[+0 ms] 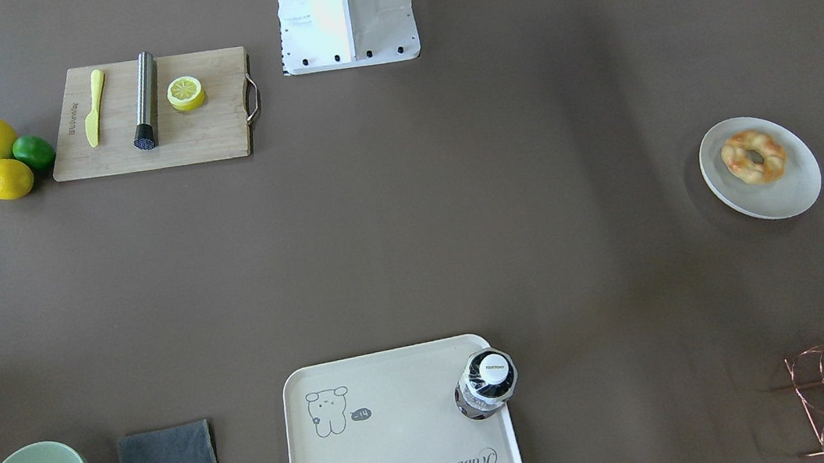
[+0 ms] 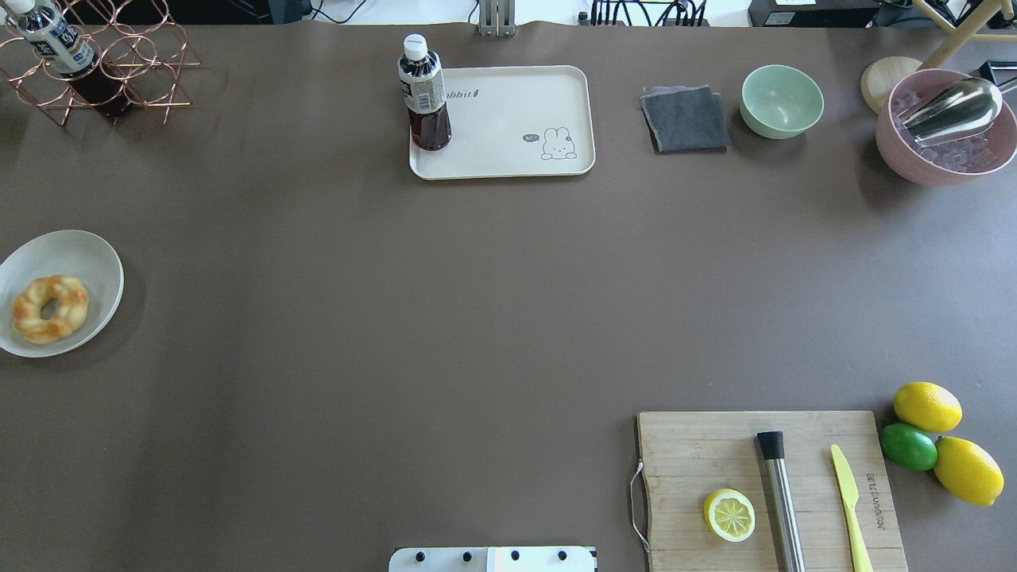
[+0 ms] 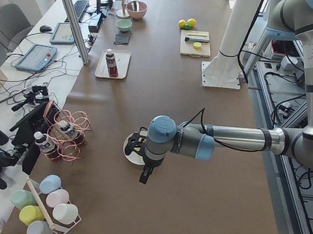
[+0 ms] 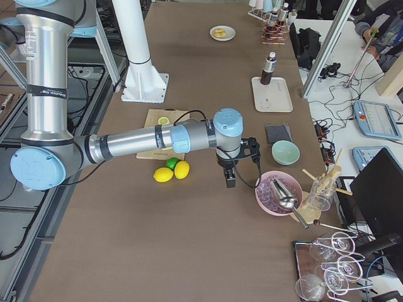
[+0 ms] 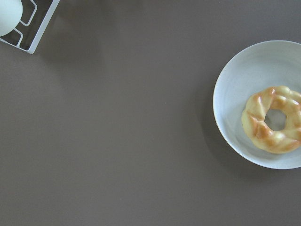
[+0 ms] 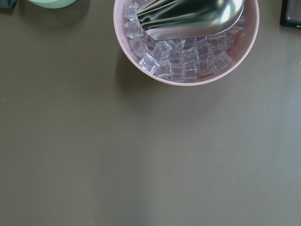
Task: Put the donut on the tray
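Observation:
The donut (image 1: 753, 156), braided and golden with orange-brown patches, lies on a round white plate (image 1: 789, 194) at the table's left end. It also shows in the overhead view (image 2: 49, 308) and at the right of the left wrist view (image 5: 273, 120). The cream tray (image 1: 400, 453) with the bear drawing lies at the far middle edge (image 2: 508, 119), with a dark drink bottle (image 2: 425, 95) standing on one corner. My left gripper (image 3: 145, 176) hangs above the table beside the plate; I cannot tell whether it is open. My right gripper (image 4: 230, 179) hovers near the pink bowl; I cannot tell its state either.
A wooden cutting board (image 2: 810, 445) holds a lemon half (image 2: 729, 515), a metal muddler and a yellow knife. Two lemons and a lime (image 2: 908, 446) lie beside it. A green bowl (image 2: 782, 101), grey cloth (image 2: 685, 119), pink ice bowl (image 2: 945, 131) and copper rack (image 2: 103, 63) line the far edge.

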`<state>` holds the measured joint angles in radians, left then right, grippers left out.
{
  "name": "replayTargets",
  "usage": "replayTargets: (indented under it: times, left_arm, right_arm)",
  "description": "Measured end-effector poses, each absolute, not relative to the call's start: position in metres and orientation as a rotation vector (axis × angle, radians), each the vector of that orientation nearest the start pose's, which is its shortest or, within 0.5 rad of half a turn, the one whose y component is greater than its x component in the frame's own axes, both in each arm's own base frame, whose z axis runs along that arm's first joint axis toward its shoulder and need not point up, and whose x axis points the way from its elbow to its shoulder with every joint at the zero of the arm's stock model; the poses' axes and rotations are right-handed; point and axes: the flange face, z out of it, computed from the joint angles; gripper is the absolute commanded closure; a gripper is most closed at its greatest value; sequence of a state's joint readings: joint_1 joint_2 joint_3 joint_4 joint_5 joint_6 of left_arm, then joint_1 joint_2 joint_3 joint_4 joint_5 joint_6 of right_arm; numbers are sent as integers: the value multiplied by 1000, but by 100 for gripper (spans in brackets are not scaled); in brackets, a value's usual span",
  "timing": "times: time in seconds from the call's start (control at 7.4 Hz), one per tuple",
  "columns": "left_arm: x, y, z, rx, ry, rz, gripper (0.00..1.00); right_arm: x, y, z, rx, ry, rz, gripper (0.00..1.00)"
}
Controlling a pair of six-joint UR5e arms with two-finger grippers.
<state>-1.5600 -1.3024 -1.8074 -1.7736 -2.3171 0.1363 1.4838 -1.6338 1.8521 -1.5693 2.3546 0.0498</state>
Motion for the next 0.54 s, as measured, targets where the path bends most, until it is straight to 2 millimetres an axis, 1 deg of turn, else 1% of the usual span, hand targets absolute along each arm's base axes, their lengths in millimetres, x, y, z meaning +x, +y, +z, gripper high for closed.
replayTargets:
  times: [0.14,0.41,0.54]
  left_arm:
    - [-44,-394,644,188,742,192,3]
    - [-11,-398,665,192,764,195,3]
    - [9,-399,672,191,779,190,3]
  right_arm:
    - [19,-472,542,161,-815,-132,0]
    - [13,-469,536,162,-848,-148,0]
    - [9,-467,533,163,-856,-158,0]
